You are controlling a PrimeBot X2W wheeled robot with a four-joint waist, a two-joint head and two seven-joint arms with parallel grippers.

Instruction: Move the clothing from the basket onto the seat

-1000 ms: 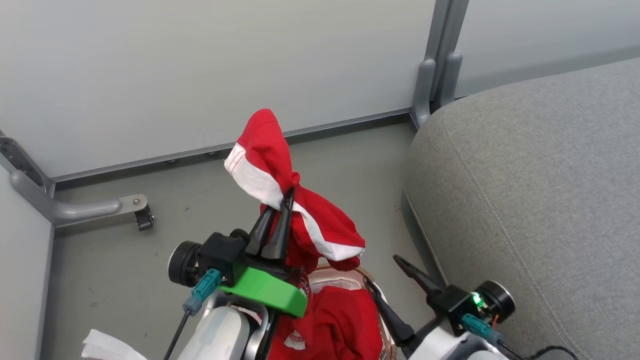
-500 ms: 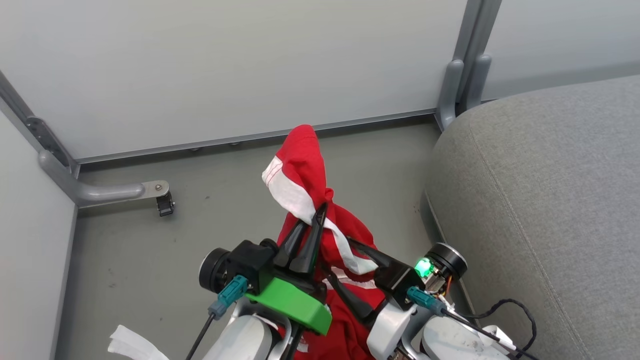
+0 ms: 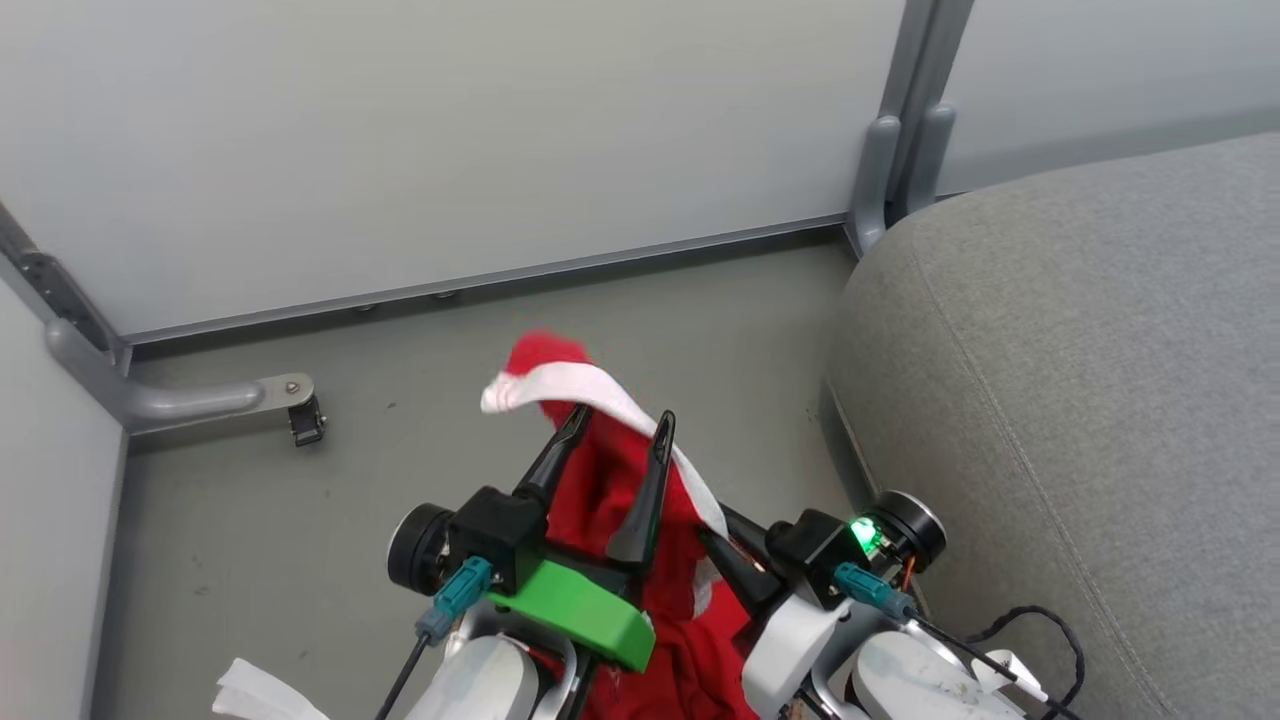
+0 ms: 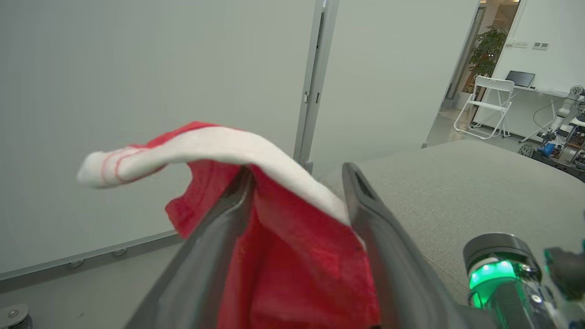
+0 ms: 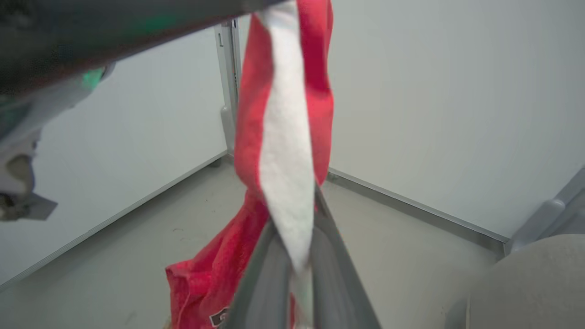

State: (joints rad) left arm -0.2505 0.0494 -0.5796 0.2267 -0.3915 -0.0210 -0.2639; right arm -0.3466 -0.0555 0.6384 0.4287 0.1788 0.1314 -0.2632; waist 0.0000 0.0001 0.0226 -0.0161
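The red and white clothing [image 3: 600, 480] hangs in front of me, its white-trimmed top flopped over to the left. My left gripper [image 3: 618, 430] stands open, and the cloth lies loosely between and over its fingertips [image 4: 244, 176]. Just right of it, my right gripper [image 3: 712, 535] is shut on the clothing. In the right wrist view that gripper [image 5: 299, 228] pinches the white panel of the clothing [image 5: 283, 151], and red cloth hangs below. The grey seat [image 3: 1080, 380] rises at the right, close beside my right wrist. My arms hide the basket.
Grey partition walls meet at a metal post [image 3: 885, 150] behind the seat's corner. A metal foot with a caster [image 3: 295, 405] juts onto the grey floor [image 3: 300, 520] at the left. White fabric [image 3: 260, 695] shows at the lower left. A black cable [image 3: 1040, 620] loops near my right wrist.
My left gripper has opened and the garment's raised top has dropped over to the left. My right gripper moved in and shut on the garment. The camera shifted slightly.
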